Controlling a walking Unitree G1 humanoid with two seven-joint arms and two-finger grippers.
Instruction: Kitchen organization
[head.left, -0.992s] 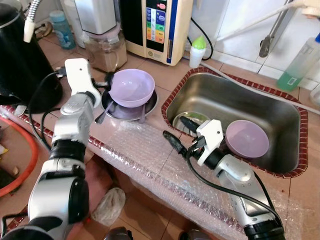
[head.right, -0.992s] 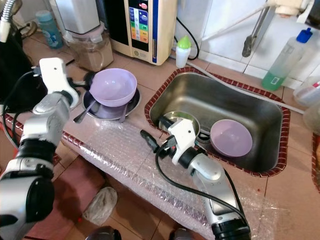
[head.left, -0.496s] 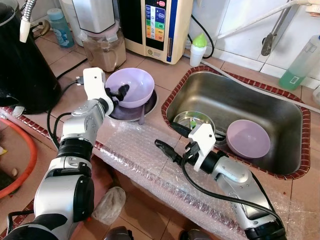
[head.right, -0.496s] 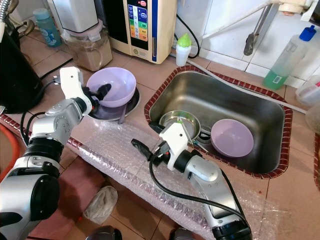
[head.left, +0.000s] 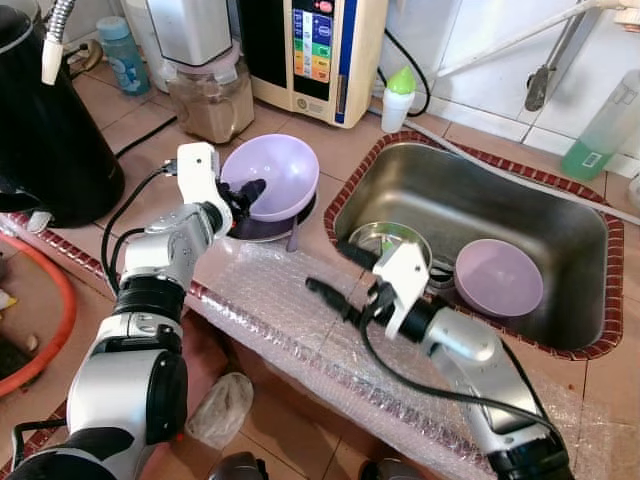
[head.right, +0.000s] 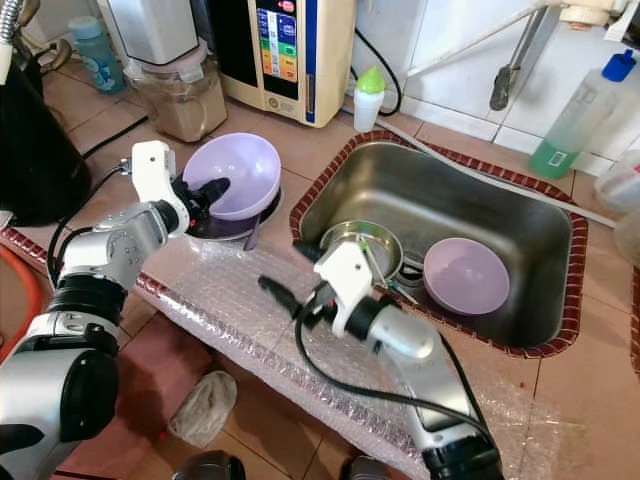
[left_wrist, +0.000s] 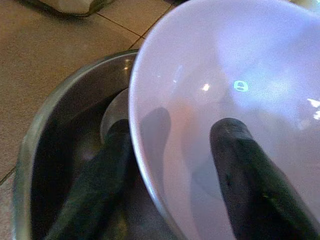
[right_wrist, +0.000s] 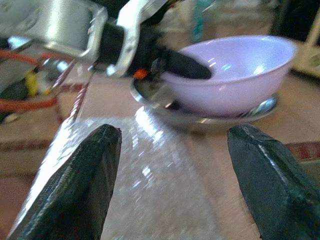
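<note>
The left claw (head.left: 240, 196) was open around the rim of a lilac bowl (head.left: 275, 175), left of centre in the left eye view: one finger (left_wrist: 245, 175) lay inside the bowl, the other (left_wrist: 100, 185) outside and under the rim, within a steel dish (left_wrist: 45, 135) that held the bowl on the tiled surface (head.left: 330, 150). A spoon (right_wrist: 262, 106) was seen lodged between bowl and dish. The right claw (head.left: 335, 275) was held released, fingers spread wide, over a sheet of bubble wrap (head.left: 280, 300) at the centre of the frame, pointed toward the bowl.

The grip to come was judged thin: a smooth rim pinched at one edge could slip or tip if lifted quickly, and the spoon or dish could be dragged along and knocked off. A second lilac bowl (head.left: 498, 277) and a steel plate (head.left: 385, 235) lay in the sink (head.left: 560, 215) at the right; a dropped bowl could be sent into them.
</note>
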